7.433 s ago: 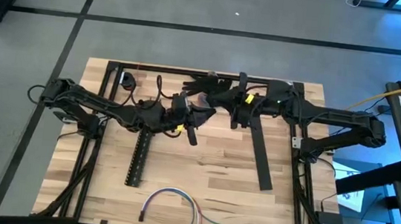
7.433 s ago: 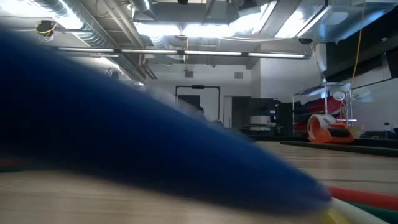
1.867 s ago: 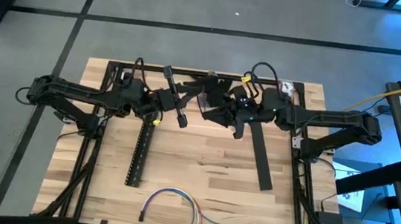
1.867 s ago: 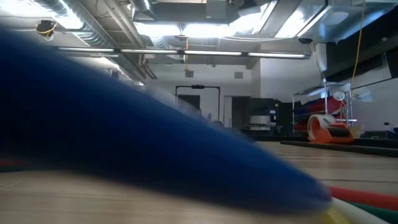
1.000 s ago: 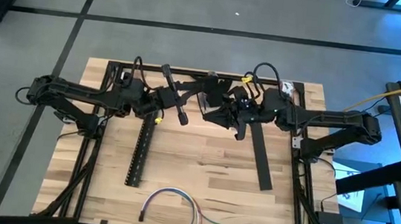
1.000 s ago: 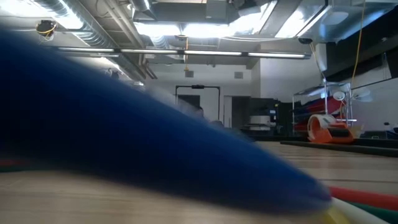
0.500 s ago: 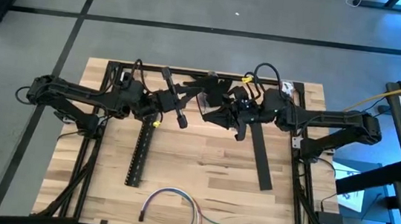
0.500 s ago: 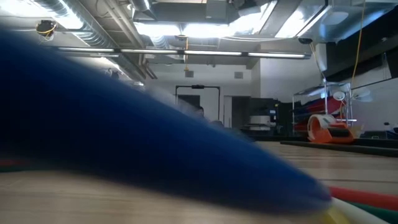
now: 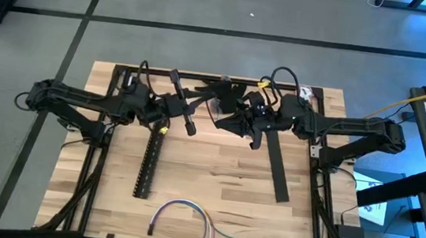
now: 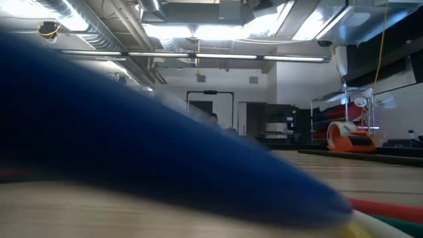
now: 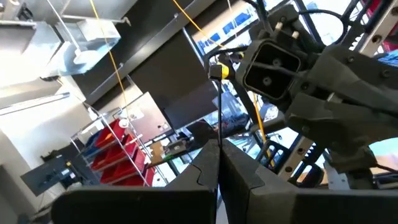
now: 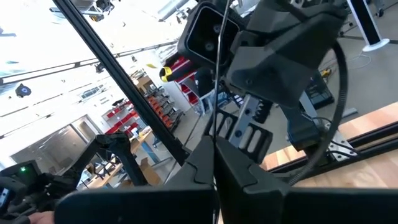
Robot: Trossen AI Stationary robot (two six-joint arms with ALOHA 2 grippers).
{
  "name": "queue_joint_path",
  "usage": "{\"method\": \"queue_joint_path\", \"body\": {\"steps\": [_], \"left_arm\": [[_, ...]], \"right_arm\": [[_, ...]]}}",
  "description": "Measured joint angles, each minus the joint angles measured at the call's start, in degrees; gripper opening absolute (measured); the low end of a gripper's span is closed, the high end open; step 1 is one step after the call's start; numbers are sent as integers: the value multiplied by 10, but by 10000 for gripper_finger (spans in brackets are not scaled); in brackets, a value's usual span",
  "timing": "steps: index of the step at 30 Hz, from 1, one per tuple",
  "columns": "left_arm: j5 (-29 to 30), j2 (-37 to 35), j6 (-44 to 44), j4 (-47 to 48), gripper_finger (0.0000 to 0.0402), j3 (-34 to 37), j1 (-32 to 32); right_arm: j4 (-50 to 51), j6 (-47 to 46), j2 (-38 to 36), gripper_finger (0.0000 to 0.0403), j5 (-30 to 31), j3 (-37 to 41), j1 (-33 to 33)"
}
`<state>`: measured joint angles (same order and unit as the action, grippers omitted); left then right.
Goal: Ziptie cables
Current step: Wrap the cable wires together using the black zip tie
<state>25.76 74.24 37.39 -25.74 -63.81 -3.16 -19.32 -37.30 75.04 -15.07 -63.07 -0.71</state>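
At the far edge of the table my left gripper (image 9: pixel 189 126) has drawn back a little toward its own side, while my right gripper (image 9: pixel 253 141) sits where it was a second ago, both pinched shut, and each wrist view shows a thin dark strip (image 11: pixel 219 121) running up from between the closed fingers. The cables (image 9: pixel 184 216) lie untouched in a loop at the near edge, well apart from both grippers and beyond the black channel (image 9: pixel 147 162). I judge nothing is tied yet: the bundling is all ahead of me.
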Motion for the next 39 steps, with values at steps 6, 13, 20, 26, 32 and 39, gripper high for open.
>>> {"method": "queue_joint_path", "body": {"steps": [6,13,20,26,32,39], "left_arm": [[-1,0,0,-5,0,0,3],[-16,0,0,-6,0,0,3],[-16,0,1,-6,0,0,3],[-16,0,1,-5,0,0,3],[-16,0,-4,-4,0,0,6],[-16,3,-11,-1,0,0,6]], "right_arm": [[3,0,0,0,1,0,0],[15,0,1,0,15,0,0],[13,0,1,0,25,0,-1],[13,0,1,0,20,0,0],[14,0,1,0,12,0,0],[6,0,1,0,9,0,0]]}}
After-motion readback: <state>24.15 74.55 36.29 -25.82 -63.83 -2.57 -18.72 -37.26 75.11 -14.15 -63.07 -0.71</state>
